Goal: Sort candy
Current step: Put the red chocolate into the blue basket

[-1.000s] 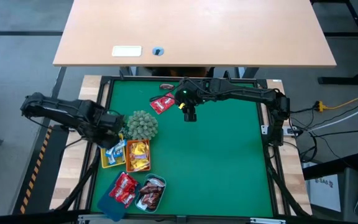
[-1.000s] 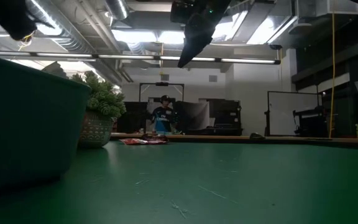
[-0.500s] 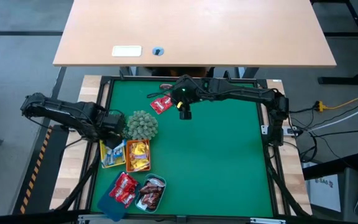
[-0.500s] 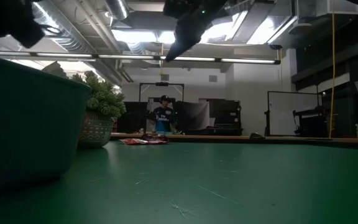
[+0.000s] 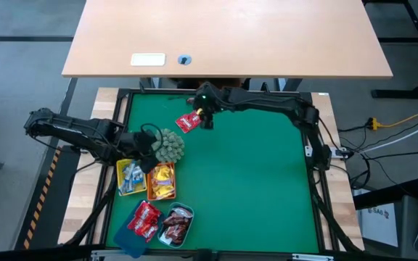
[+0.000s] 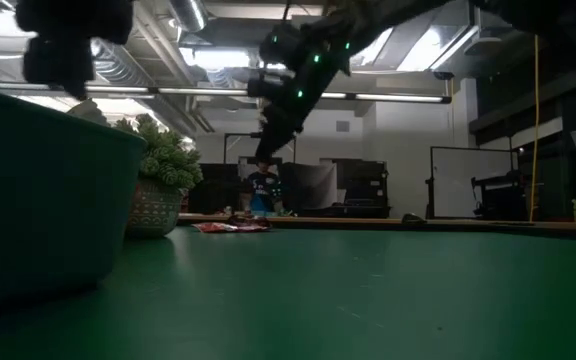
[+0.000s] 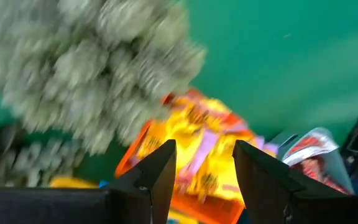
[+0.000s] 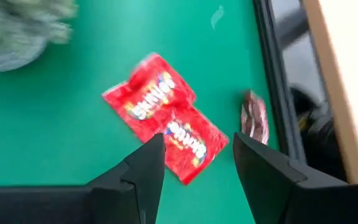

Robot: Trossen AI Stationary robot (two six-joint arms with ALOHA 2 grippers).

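Observation:
Two red packets [image 8: 163, 121] lie flat on the green mat near the far edge, also seen in the high view as red packets [image 5: 189, 122]. A dark wrapped sweet [image 8: 255, 118] lies beside the far rim. My right gripper [image 8: 197, 140] hangs open just above the red packets and a little to their right [image 5: 204, 119], touching nothing. My left gripper [image 7: 204, 146] is open and empty, next to the spiky plant ball [image 5: 165, 145], above the orange tray of yellow packets [image 7: 197, 155]. Sorted candy fills the trays.
At the table's left: a yellow tray [image 5: 120, 177] with blue-white wrappers, an orange tray [image 5: 149, 190], a blue tray [image 5: 130, 243] with red packets, a teal tray [image 5: 187, 212] with dark bars. The potted plant ball [image 6: 158, 170] stands beside them. Green mat spreads to the right.
My right gripper has moved toward the table's far-left and come down over the two red packets. My left gripper has moved from over the yellow tray toward the table's right, to the plant ball's side.

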